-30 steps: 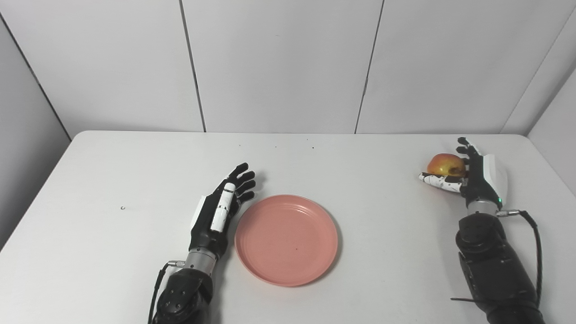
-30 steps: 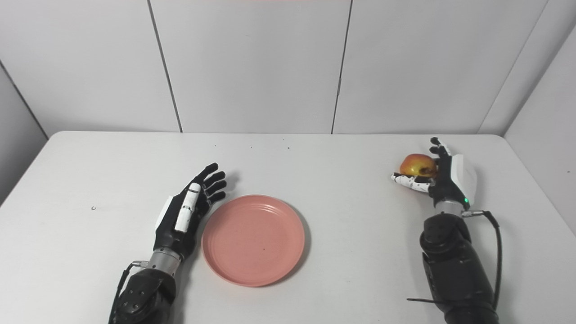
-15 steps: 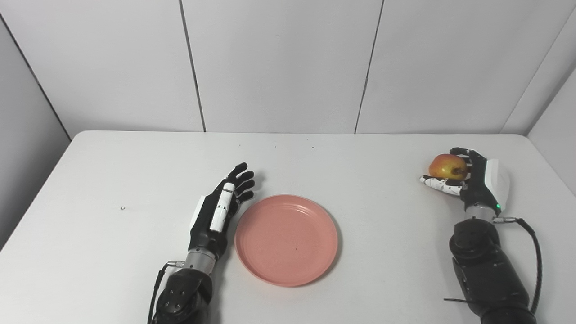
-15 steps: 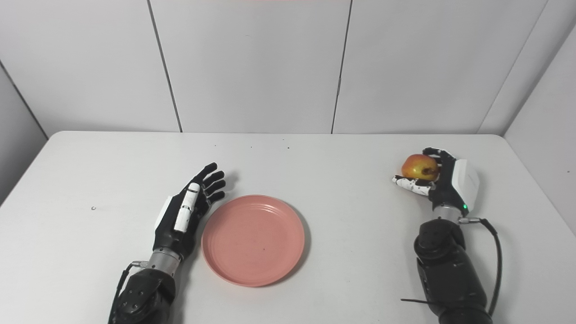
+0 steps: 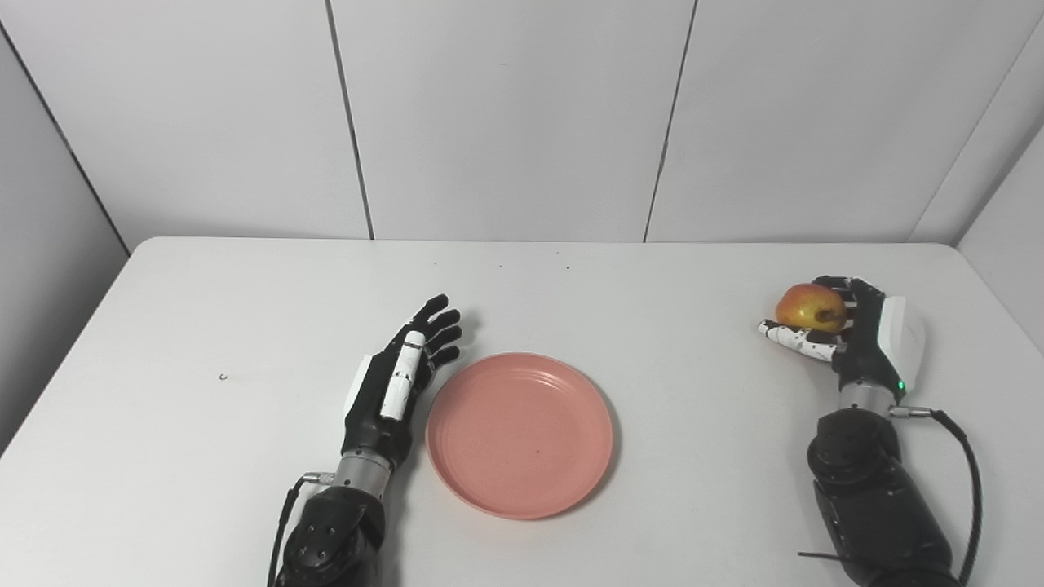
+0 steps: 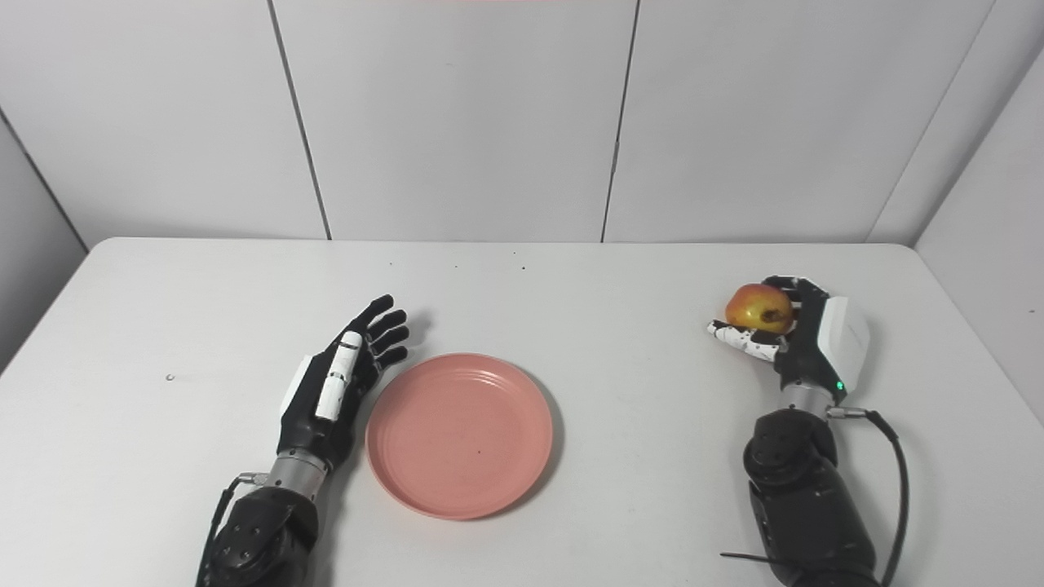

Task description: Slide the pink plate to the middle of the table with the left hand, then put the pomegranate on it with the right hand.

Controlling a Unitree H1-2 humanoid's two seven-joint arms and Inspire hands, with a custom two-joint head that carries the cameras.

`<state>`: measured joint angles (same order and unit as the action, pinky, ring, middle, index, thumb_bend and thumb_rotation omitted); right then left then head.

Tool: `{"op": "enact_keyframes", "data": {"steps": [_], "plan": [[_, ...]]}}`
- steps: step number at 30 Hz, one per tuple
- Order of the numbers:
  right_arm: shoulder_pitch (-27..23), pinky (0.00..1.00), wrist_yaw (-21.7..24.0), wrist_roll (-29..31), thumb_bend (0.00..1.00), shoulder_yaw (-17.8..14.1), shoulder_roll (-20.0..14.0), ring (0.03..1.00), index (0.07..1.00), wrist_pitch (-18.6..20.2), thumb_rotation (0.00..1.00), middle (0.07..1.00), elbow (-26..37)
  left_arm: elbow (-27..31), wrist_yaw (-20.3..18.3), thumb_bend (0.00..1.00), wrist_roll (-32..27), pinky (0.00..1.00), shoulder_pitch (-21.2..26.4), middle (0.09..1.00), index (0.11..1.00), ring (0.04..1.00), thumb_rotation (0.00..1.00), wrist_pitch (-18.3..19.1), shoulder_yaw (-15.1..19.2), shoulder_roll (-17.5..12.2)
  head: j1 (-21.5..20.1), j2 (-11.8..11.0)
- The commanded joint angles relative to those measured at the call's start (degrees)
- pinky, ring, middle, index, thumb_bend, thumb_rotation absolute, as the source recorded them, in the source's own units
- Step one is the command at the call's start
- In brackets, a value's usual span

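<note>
The pink plate [image 5: 519, 434] lies flat near the middle of the white table [image 5: 204, 326], a little toward the front. My left hand [image 5: 397, 383] rests open on the table just left of the plate's rim, fingers straight and pointing away. The pomegranate [image 5: 808, 306], red and yellow, sits at the far right in my right hand [image 5: 856, 334]. The right hand's fingers curl over the fruit from behind and its thumb lies under it; the hand is shut on it. It also shows in the right eye view [image 6: 758, 308].
A small dark speck [image 5: 222, 377] lies on the table at the left. Grey wall panels [image 5: 506, 114] stand behind the table's far edge. The table's right edge runs close to my right arm [image 5: 873, 497].
My right hand's fingers have closed over the pomegranate, and the hand with the fruit has drawn slightly back toward me. The left hand and the plate have not moved.
</note>
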<state>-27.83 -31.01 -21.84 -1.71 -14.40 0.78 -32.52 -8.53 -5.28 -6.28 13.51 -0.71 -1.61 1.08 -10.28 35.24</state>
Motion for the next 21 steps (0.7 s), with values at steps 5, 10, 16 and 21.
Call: {"op": "enact_keyframes", "data": {"steps": [5, 10, 16, 21], "plan": [[1.2, 0.40, 2.1, 2.1, 0.52, -0.2, 1.9, 0.415, 0.519, -3.2, 0.00, 0.497, 9.4, 1.3, -0.1, 0.34, 0.3, 0.83, 0.5, 0.853, 0.836, 0.854, 0.93, -0.3, -0.1, 0.0, 0.1, 0.0], [3.6, 0.41, 5.6, 2.6, 0.52, 0.8, 4.1, 0.419, 0.515, -1.9, 0.00, 0.500, 18.0, 1.1, 0.1, 0.34, 0.2, 0.83, 0.6, 0.850, 0.835, 0.854, 0.93, 0.0, 0.0, 0.2, 0.2, 0.0], [5.3, 0.41, 8.9, 2.5, 0.51, 1.7, 5.7, 0.416, 0.523, -1.7, 0.00, 0.496, 24.2, 1.5, 0.2, 0.34, 0.3, 0.83, 0.6, 0.850, 0.836, 0.854, 0.92, 0.5, 0.0, 0.3, 0.3, 0.1], [6.4, 0.43, 11.3, 1.7, 0.51, 3.0, 6.9, 0.425, 0.521, -1.9, 0.00, 0.494, 27.8, 1.4, 0.3, 0.34, 0.8, 0.83, 0.6, 0.849, 0.834, 0.853, 0.95, 0.1, -0.2, 0.2, 0.2, 0.1]]}}
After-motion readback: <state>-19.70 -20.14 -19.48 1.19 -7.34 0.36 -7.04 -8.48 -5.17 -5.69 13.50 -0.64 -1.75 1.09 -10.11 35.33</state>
